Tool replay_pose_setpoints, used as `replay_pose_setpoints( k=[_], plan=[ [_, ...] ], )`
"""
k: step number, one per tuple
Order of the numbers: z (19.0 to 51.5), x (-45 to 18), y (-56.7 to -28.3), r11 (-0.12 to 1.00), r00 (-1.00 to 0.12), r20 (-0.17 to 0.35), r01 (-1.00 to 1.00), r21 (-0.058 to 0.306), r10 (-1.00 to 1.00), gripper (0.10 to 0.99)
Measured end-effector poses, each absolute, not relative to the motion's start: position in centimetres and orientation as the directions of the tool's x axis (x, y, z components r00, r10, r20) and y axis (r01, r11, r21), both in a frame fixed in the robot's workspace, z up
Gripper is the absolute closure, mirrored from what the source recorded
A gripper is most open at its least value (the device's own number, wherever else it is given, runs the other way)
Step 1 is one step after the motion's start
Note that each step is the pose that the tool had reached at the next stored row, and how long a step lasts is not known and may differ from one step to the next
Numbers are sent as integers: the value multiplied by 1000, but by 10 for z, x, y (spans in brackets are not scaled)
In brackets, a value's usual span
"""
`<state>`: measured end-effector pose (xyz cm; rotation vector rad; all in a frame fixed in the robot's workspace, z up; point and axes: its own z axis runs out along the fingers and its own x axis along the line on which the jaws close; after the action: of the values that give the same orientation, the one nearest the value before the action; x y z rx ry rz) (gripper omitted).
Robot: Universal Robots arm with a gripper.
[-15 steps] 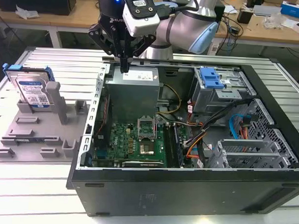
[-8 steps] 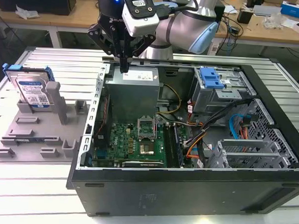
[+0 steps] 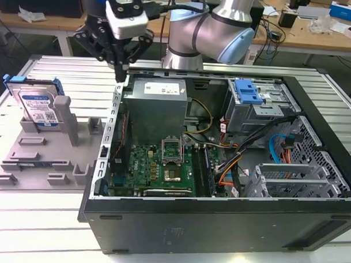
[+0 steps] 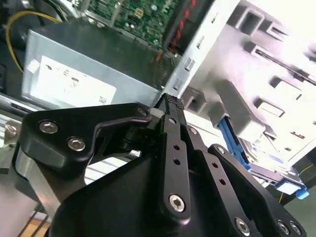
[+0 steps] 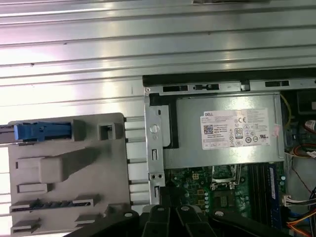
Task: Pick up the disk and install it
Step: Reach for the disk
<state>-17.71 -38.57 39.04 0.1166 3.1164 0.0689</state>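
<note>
well apart: one disk [image 3: 38, 105], one gripper [image 3: 121, 73]

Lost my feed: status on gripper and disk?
Gripper shut, empty, over computer case edge. Disk upright in grey fixture, untouched. Grey post close beside it.

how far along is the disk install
Done: nothing yet. The disk stands in the gray fixture at the exterior view's left, outside the computer case. In hand: nothing. The gripper is shut and empty, above the case wall nearest the fixture. Left: both pickup and installation.
</note>
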Motion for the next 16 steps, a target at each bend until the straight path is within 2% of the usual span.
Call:
replay_pose_setpoints(
  k=[16],
  plan=[
    [385, -252, -355, 996, -997, -20, 75, 45, 75, 980]
  ],
)
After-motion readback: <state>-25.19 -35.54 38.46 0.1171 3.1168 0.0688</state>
